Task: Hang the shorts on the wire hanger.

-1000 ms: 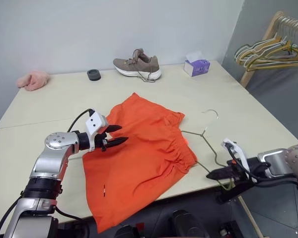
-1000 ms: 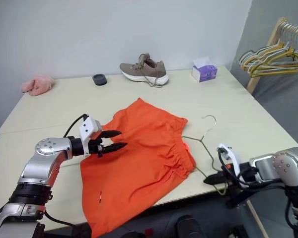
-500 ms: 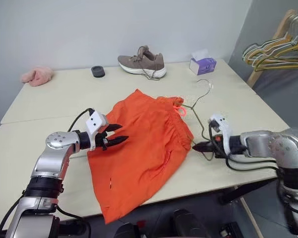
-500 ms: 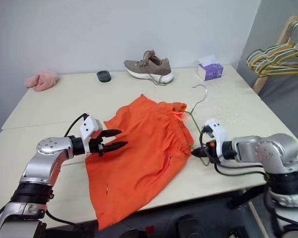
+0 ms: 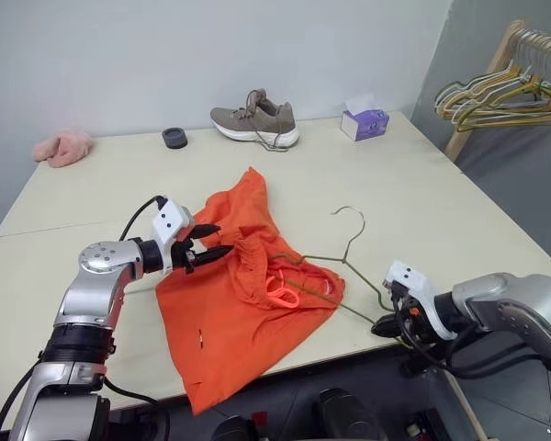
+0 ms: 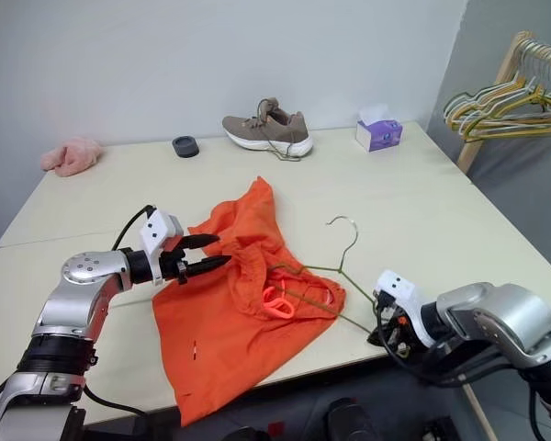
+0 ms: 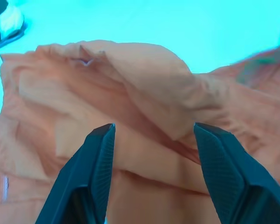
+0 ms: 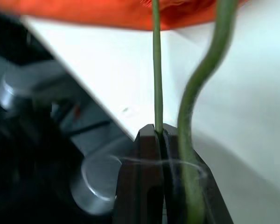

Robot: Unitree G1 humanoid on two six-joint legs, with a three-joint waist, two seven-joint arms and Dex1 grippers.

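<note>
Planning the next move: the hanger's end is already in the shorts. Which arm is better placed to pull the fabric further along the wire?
Left. Its gripper, jaws open, hovers at the bunched shorts; the right gripper is shut on the wire hanger.

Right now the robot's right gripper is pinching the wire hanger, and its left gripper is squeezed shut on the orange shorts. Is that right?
Not quite. The right gripper is indeed shut on the wire hanger, but the left gripper is open. The left wrist view shows its two black fingers standing apart over the orange shorts, gripping nothing.
</note>
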